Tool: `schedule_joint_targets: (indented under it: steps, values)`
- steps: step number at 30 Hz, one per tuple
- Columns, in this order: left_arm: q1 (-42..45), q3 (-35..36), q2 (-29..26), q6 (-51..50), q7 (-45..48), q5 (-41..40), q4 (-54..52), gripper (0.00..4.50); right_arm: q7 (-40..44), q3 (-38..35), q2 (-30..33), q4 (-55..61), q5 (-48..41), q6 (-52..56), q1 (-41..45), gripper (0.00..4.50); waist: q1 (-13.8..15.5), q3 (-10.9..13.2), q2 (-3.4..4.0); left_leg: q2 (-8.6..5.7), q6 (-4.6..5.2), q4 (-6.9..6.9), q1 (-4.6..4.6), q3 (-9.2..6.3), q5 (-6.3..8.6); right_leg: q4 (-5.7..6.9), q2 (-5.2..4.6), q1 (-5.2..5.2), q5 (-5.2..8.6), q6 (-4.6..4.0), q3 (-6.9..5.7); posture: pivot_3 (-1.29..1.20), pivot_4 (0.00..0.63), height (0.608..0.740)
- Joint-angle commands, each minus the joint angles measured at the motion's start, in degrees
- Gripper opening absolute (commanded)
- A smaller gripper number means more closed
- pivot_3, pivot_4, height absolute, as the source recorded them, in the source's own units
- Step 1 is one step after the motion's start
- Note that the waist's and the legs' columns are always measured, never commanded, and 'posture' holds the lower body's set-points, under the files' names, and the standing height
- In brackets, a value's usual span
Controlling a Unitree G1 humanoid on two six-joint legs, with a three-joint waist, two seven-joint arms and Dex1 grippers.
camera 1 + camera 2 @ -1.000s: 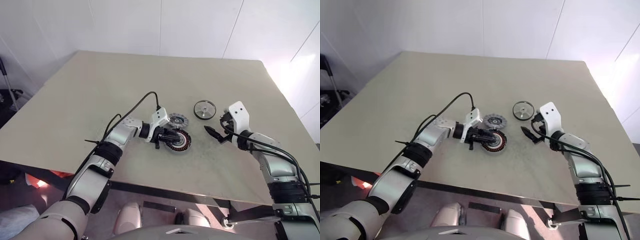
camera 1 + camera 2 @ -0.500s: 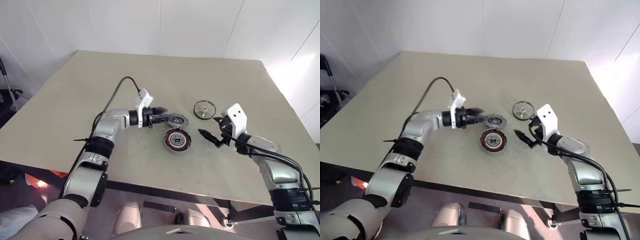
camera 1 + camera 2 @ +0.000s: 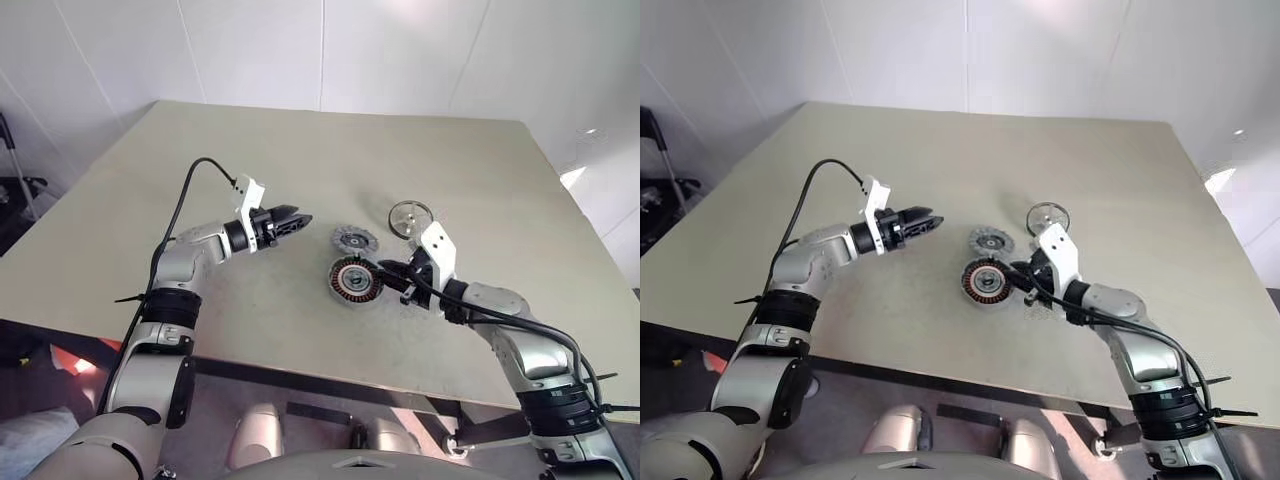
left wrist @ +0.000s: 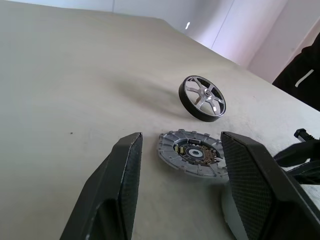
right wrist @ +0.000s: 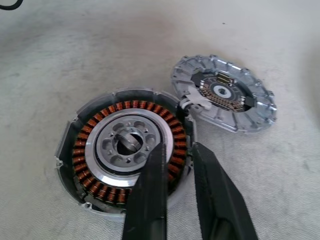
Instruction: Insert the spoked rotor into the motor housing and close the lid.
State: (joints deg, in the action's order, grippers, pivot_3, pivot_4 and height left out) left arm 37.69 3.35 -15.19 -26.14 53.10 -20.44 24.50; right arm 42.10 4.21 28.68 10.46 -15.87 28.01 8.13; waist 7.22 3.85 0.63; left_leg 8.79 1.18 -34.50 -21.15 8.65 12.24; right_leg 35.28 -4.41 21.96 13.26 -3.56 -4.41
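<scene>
Rotor (image 3: 410, 216), a thin spoked wheel, stands tilted on its rim at the far side of the desk (image 3: 200, 170), apart from lid (image 3: 354, 240) and housing (image 3: 354, 279). Right gripper (image 3: 385, 272) closing over the housing rim, grasping nothing yet; left gripper (image 3: 295, 217) released, hovering. Rotor likely light, stiff, prone to roll; take it by the dark rim

My left gripper (image 3: 300, 217) is off the motor housing (image 3: 355, 280) and now hangs open left of centre, above the table. My right gripper (image 3: 372, 267) has swung left from the right side, its fingers closing over the housing's rim.
</scene>
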Motion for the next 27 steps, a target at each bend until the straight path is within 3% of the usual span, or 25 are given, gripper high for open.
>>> schedule_joint_targets:
  steps: [1,13,27]
  values:
    - [0.1,0.8,-0.5,-0.2,-0.8,-1.4,-2.8,2.64,0.5,0.7,-0.1,3.7,-0.7,-0.1,1.2,0.04,-0.1,0.0,0.0,0.0,0.0,0.0,0.0,0.0,0.0,0.0,0.0,0.0,0.0,0.0,0.0,0.0,0.0,0.74]
    - [-1.3,-0.2,-0.8,0.1,-1.8,-0.9,-1.9,2.64,2.3,4.0,-0.4,4.4,-0.5,0.7,1.2,0.04,-0.1,0.0,0.0,0.01,-0.1,0.01,0.02,0.0,0.04,0.0,0.01,-0.01,0.0,0.01,0.0,0.0,0.0,0.74]
    - [-2.5,-0.9,-1.1,0.1,-3.0,-0.6,-2.6,2.64,1.7,6.3,-3.6,-5.0,3.1,-2.3,7.0,0.04,-0.2,0.0,0.0,0.01,-0.28,0.01,0.01,-0.01,-0.08,0.01,0.01,0.0,0.0,0.0,0.0,0.0,0.0,0.74]
